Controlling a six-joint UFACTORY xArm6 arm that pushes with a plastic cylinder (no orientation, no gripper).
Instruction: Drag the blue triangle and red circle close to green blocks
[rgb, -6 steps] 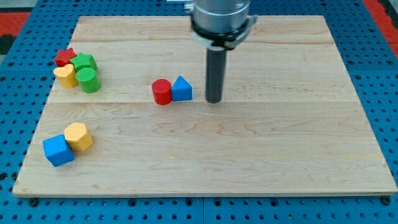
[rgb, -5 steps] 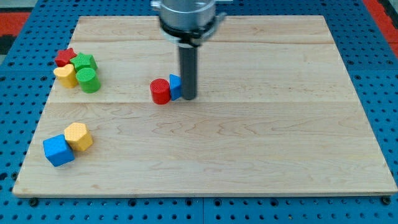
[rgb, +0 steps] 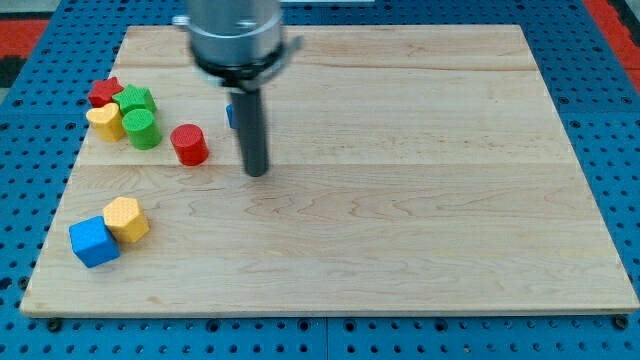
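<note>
My tip (rgb: 257, 172) right of red circle (rgb: 188, 144); rod hides blue triangle (rgb: 231, 115).

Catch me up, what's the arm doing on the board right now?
The arm is pushing blocks toward the cluster at the view's left. My tip sits to the right of the red circle, apart from it. The blue triangle is mostly hidden behind the rod, above the tip. The red circle lies just right of the green cylinder and green block, not touching. The blue triangle is farther off.
</note>
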